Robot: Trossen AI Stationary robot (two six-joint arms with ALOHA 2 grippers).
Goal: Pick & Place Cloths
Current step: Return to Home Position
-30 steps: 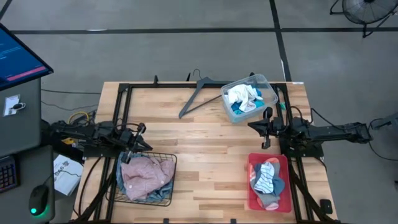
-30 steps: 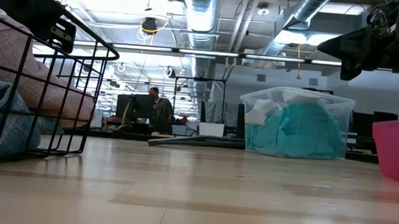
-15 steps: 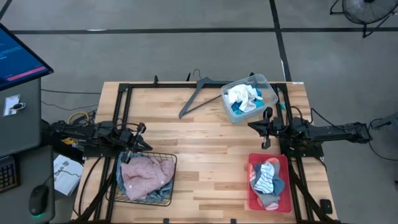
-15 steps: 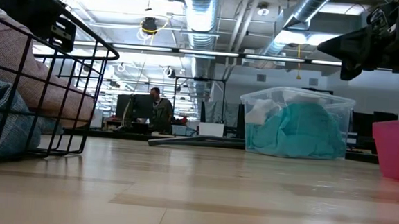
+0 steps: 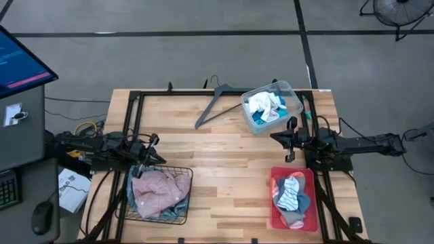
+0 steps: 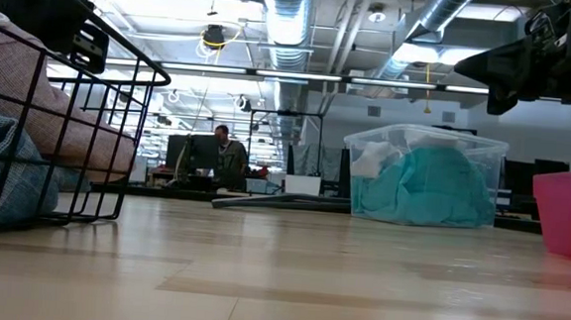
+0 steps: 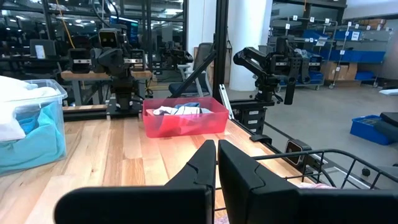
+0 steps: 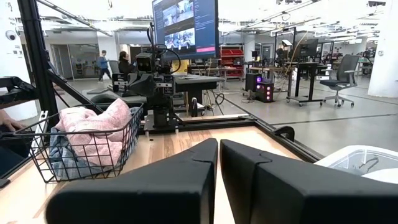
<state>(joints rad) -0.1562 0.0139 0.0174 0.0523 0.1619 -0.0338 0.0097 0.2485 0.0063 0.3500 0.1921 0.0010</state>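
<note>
A dusty pink cloth lies on blue denim in a black wire basket at the table's near left; the right wrist view shows this pink cloth too. White cloth and turquoise cloth fill a clear bin at the far right. Striped and grey-blue socks sit in a red tray. My left gripper hovers shut above the basket's far edge. My right gripper hangs shut between bin and tray.
A grey clothes hanger lies on the far middle of the table, beside the bin. A black frame runs round the table. Bare wood lies between basket and tray. A person sits in the room beyond.
</note>
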